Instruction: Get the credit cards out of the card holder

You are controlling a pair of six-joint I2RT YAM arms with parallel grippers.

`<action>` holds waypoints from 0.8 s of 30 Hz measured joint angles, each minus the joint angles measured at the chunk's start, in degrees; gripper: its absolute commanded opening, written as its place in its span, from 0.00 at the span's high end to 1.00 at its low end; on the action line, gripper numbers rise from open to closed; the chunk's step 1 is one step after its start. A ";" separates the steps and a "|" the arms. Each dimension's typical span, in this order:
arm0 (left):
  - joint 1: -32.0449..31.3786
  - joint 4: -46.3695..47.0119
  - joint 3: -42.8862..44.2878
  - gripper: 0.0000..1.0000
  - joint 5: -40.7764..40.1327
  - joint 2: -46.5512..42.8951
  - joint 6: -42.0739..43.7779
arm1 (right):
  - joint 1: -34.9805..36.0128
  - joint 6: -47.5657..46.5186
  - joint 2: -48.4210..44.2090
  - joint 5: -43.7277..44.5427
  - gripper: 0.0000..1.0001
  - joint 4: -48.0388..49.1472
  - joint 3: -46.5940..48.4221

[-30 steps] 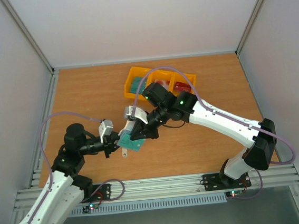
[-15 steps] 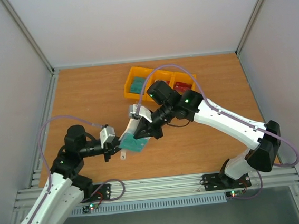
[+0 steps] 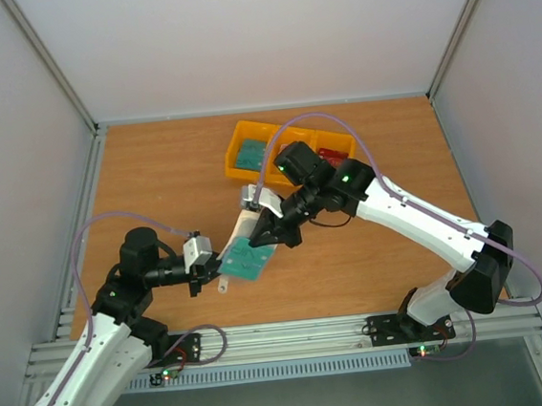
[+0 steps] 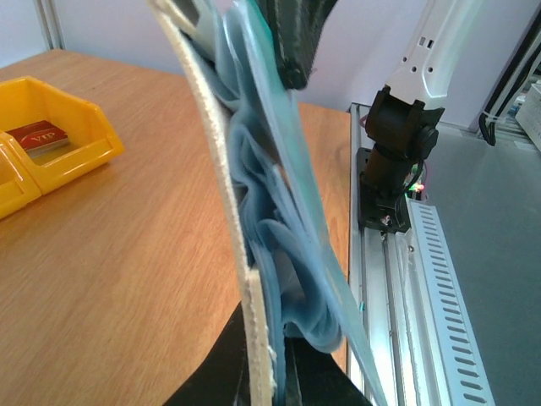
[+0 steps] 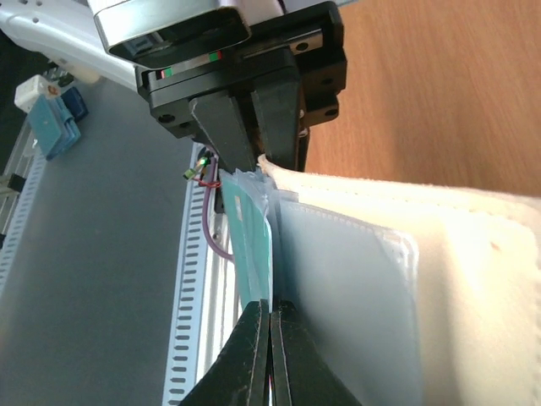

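Note:
The card holder (image 3: 248, 232), cream outside with translucent grey-blue sleeves, hangs above the table between both grippers, its strap tab (image 3: 223, 284) hanging down. My left gripper (image 3: 207, 264) is shut on its lower left end; in the left wrist view the cream edge (image 4: 226, 211) and sleeves (image 4: 283, 220) rise from my jaws (image 4: 275, 381). My right gripper (image 3: 266, 235) is shut on a teal credit card (image 3: 244, 261) partly in a sleeve. In the right wrist view the jaws (image 5: 270, 355) pinch the teal card (image 5: 254, 254) beside the holder (image 5: 448, 279).
A yellow three-compartment tray (image 3: 264, 127) stands at the back centre, holding a teal card (image 3: 247, 152), a pinkish card (image 3: 295, 150) and a dark red card (image 3: 332, 156). The tray (image 4: 84, 144) and red card (image 4: 38, 135) also show in the left wrist view. The near metal rail (image 3: 284, 341) runs below.
My right gripper has moved right and slightly away, keeping hold of the teal card. The holder has shifted down and right with it, and my left gripper has followed slightly.

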 measured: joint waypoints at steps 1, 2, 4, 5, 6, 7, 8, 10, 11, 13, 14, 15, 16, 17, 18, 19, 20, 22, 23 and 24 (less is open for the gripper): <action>-0.07 0.00 0.02 1.00 0.00 0.00 0.07 | -0.35 -0.09 -0.24 -0.02 0.97 -0.09 0.00; -0.15 0.00 0.07 1.00 -0.02 0.00 0.09 | -0.63 -0.11 -0.44 0.00 0.97 -0.13 0.00; -0.24 -0.07 0.13 1.00 -0.04 0.00 0.11 | -1.36 -0.28 -0.87 -0.04 0.97 -0.31 0.00; -0.26 -0.15 0.13 1.00 -0.04 0.00 0.13 | -1.66 -0.35 -1.09 -0.04 0.97 -0.39 0.00; -0.31 -0.17 0.13 1.00 -0.07 0.00 0.13 | -1.90 -0.48 -1.22 -0.04 0.97 -0.42 0.00; -0.35 -0.24 0.13 1.00 -0.09 0.00 0.13 | -2.03 -0.57 -1.31 -0.04 0.97 -0.44 0.00; -0.39 -0.26 0.13 1.00 -0.11 0.00 0.13 | -2.10 -0.70 -1.31 -0.04 0.96 -0.52 0.00; -0.46 -0.44 0.13 1.00 -0.13 0.00 0.13 | -2.21 -0.83 -1.33 -0.02 0.96 -0.66 0.00; -0.46 -0.59 0.13 1.00 -0.15 0.00 0.13 | -2.21 -0.90 -1.33 0.00 0.96 -0.76 0.00; -0.46 -0.74 0.13 1.00 -0.15 0.00 0.13 | -2.27 -0.96 -1.33 0.09 0.96 -0.83 0.00; -0.46 -0.76 0.13 1.00 -0.15 0.00 0.13 | -2.27 -1.03 -1.33 0.09 0.96 -0.83 0.00; -0.46 -0.76 0.13 1.00 -0.15 -0.02 0.13 | -2.32 -1.16 -1.33 0.13 0.96 -0.85 0.02; -0.46 -0.79 0.13 1.00 -0.15 -0.02 0.13 | -2.36 -1.22 -1.33 0.13 0.96 -0.90 0.02; -0.46 -0.81 0.13 1.00 -0.15 -0.02 0.13 | -2.49 -1.36 -1.33 0.15 0.96 -0.94 0.02; -0.50 -0.83 0.13 1.00 -0.15 -0.04 0.15 | -2.67 -1.40 -1.33 0.15 0.95 -0.98 0.04; -0.52 -0.87 0.13 1.00 -0.15 -0.15 0.17 | -2.84 -1.44 -1.33 0.15 0.95 -0.98 0.07; -0.57 -0.98 0.13 1.00 -0.17 -0.24 0.24 | -3.13 -1.55 -1.33 0.17 0.95 -0.98 0.07; -0.59 -1.05 0.13 1.00 -0.17 -0.24 0.33 | -3.48 -1.55 -1.33 0.17 0.95 -0.96 0.07; -0.61 -1.09 0.13 1.00 -0.17 -0.24 0.33 | -3.58 -1.55 -1.33 0.09 0.95 -0.96 0.07; -0.66 -1.09 0.13 1.00 -0.17 -0.26 0.33 | -3.65 -1.53 -1.33 -0.07 0.95 -0.96 0.07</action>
